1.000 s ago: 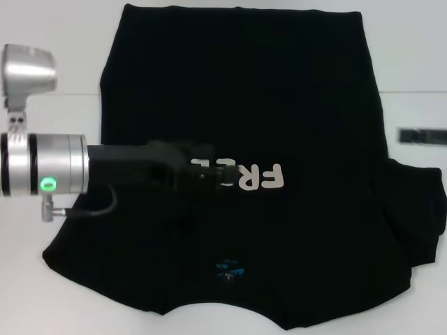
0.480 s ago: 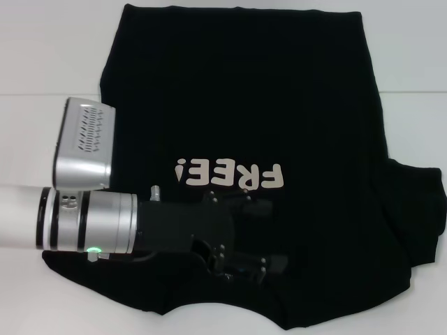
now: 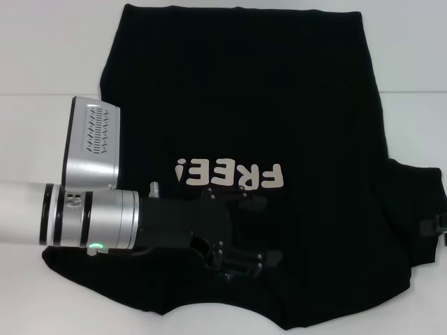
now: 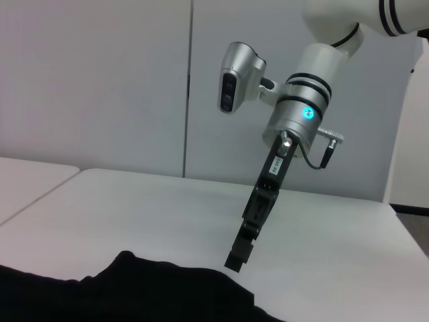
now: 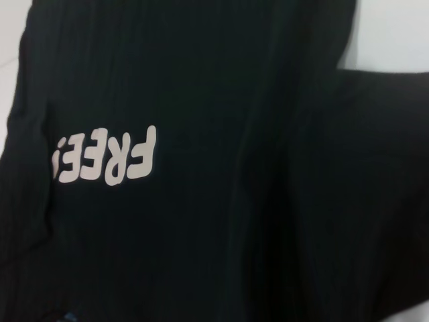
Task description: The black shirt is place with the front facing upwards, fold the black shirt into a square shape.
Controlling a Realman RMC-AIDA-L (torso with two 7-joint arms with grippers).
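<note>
Left claw [image 3: 241, 262] slightly nearer collar.

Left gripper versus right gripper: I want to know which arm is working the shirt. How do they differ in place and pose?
1. The left gripper is over the middle of the black shirt, just below the FREE! lettering; the right gripper is out at the shirt's edge, over the black sleeve.
2. The left gripper reaches across nearly level; the right gripper points steeply down.
Both are black, on silver wrists.
</note>
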